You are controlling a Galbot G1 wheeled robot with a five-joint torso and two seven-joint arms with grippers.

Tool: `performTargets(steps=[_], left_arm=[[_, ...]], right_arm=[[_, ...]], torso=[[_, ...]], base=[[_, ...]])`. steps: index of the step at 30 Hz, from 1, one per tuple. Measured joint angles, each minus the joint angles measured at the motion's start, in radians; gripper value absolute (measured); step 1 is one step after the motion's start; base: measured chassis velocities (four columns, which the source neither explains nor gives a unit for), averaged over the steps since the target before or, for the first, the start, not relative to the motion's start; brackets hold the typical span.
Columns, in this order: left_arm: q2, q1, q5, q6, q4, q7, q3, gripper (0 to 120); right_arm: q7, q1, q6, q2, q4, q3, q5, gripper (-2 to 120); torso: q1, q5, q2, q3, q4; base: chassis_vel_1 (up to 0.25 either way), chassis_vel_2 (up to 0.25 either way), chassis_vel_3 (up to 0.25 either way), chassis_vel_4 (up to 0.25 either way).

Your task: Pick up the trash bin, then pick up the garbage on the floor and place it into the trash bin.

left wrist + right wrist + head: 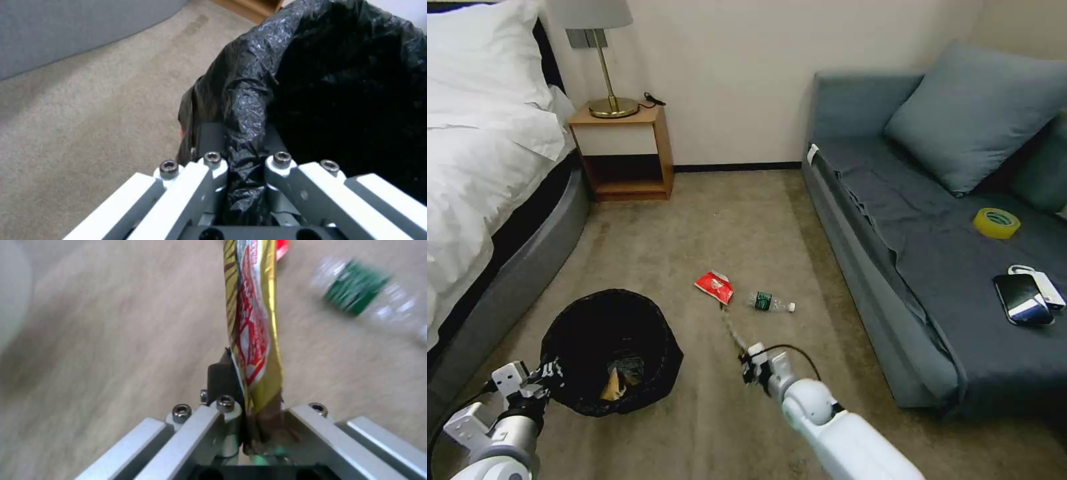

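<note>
Looking down from the head camera, you have both arms low in the foreground. Your left gripper (550,373), at about seven o'clock, is clamped on the near rim of the trash bin (610,350); the left wrist view shows its fingers (212,166) pinched on a fold of the black liner (245,110) draped over that rim. The bin hangs above the carpet (707,220) just ahead of that gripper, and at its bottom you can make out a tan paper piece (614,385) against the dark lining.

Your right gripper (752,363), close to six o'clock, is closed on one end of the yellow-brown wrapper (253,333). In the right wrist view the wrapper stands out straight from between the fingers (225,406), gold with red print. From the head view it runs as a thin strip (732,327) away from the gripper toward twelve o'clock.

Just beyond the strip's far end lies the red snack packet (714,287), flat on the carpet. The clear plastic bottle (770,303) with its green label lies on its side just beside the packet, toward one o'clock from your right gripper.

Farther out at three o'clock, the grey sofa (894,200) carries a black phone (1022,299) and a yellow tape roll (996,223). At nine o'clock is the bed (480,147), and at eleven o'clock a wooden nightstand (624,150) with a lamp (607,67) stands against the wall.
</note>
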Motion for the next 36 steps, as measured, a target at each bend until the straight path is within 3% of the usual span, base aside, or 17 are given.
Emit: performTargets(steps=[8, 21, 36], left_arm=[[0.005, -0.020, 0.000, 0.001, 0.025, -0.006, 0.041, 4], [-0.007, -0.120, 0.021, 0.042, 0.077, -0.062, 0.190, 4], [-0.034, -0.105, 0.056, 0.049, 0.048, -0.060, 0.212, 4]], right_arm=[[0.019, 0.018, -0.018, -0.068, 0.114, 0.038, 0.047, 0], [0.050, 0.022, -0.061, -0.249, 0.427, 0.004, 0.111, 0], [0.052, 0.061, -0.098, -0.320, 0.648, -0.152, 0.138, 0]], torso=[[0.000, 0.0000, 0.000, 0.000, 0.0000], [0.000, 0.0001, 0.000, 0.000, -0.0002], [0.000, -0.0001, 0.000, 0.000, 0.0000]], base=[[0.000, 0.000, 0.000, 0.000], [0.000, 0.000, 0.000, 0.000], [0.000, 0.000, 0.000, 0.000]])
